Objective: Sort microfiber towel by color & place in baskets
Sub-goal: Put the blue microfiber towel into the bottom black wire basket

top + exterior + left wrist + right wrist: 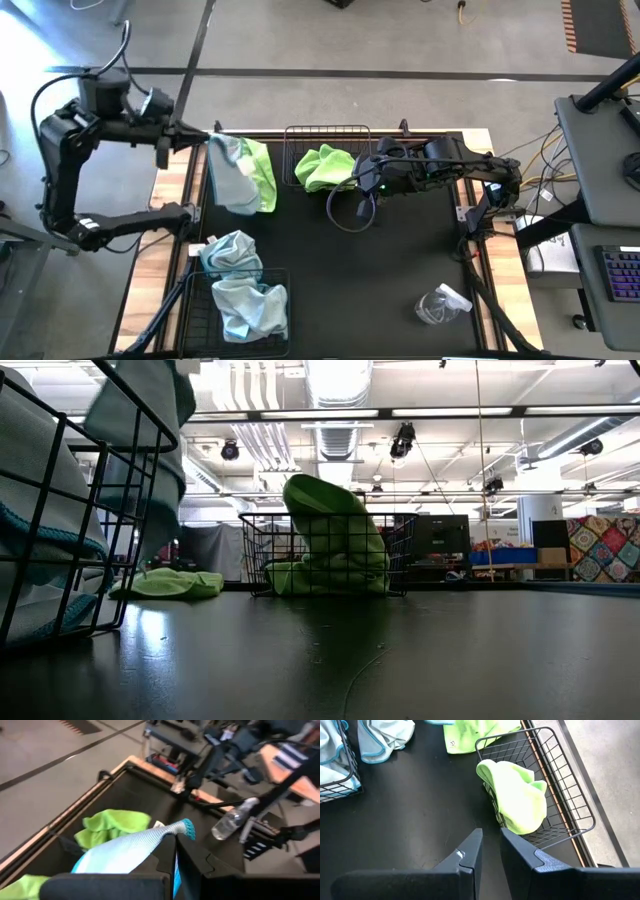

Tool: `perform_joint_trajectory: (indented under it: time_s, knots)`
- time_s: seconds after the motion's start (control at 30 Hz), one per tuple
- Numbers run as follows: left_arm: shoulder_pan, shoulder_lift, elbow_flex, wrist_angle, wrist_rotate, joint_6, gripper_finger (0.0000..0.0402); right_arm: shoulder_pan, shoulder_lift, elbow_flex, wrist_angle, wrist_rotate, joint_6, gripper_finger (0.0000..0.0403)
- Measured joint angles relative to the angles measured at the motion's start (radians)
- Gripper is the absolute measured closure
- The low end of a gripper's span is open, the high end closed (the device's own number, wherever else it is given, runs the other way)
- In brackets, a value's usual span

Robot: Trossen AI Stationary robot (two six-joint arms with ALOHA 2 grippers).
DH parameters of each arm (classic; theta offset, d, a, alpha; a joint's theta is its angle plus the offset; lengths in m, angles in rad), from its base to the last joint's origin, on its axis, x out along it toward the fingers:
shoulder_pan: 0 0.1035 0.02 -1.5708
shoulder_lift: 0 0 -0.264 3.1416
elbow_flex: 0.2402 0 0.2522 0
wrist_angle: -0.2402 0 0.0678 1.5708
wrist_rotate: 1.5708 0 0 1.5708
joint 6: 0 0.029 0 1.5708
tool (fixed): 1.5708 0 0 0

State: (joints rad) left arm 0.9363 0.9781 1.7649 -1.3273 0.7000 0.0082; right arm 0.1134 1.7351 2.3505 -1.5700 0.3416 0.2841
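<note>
My left gripper (205, 138) is raised over the table's far left, shut on a pale blue microfiber towel (232, 172) that hangs from it. Beneath that towel a lime green one (264, 172) lies flat on the table. The far wire basket (325, 135) holds a bunched green towel (517, 795). My right gripper (491, 834) hovers beside that basket, its fingers narrowly open with nothing between them. The near-left basket (275, 335) holds pale blue towels (250, 310), and another blue towel (228, 250) lies at its far rim. My left gripper pinches the pale blue towel between its two fingers near a teal-hemmed corner (186, 826), which sticks out past the fingertips. The fingers come from the table's left, slanting down. The towel hangs slack below them (140, 450); whether its lower end touches the green towel, I cannot tell.
A clear plastic bottle (440, 305) lies near the table's right front. Bare black table surface (360, 280) spreads between the two baskets. Wooden edges (160, 250) border the mat left and right.
</note>
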Motion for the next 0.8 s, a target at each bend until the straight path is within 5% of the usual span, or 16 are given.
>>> perform_joint_trajectory:
  time_s: [0.43, 0.8]
  knots:
    - [0.000, -0.143, 0.000, 0.004, 0.159, -0.099, 0.0401, 0.000, 0.000, 0.000, 0.000, -0.001, 0.000, 0.0344]
    - [0.001, -0.285, 0.000, 0.082, 0.184, -0.289, 0.0401, 0.000, 0.000, 0.000, -0.001, -0.004, 0.001, 0.0344]
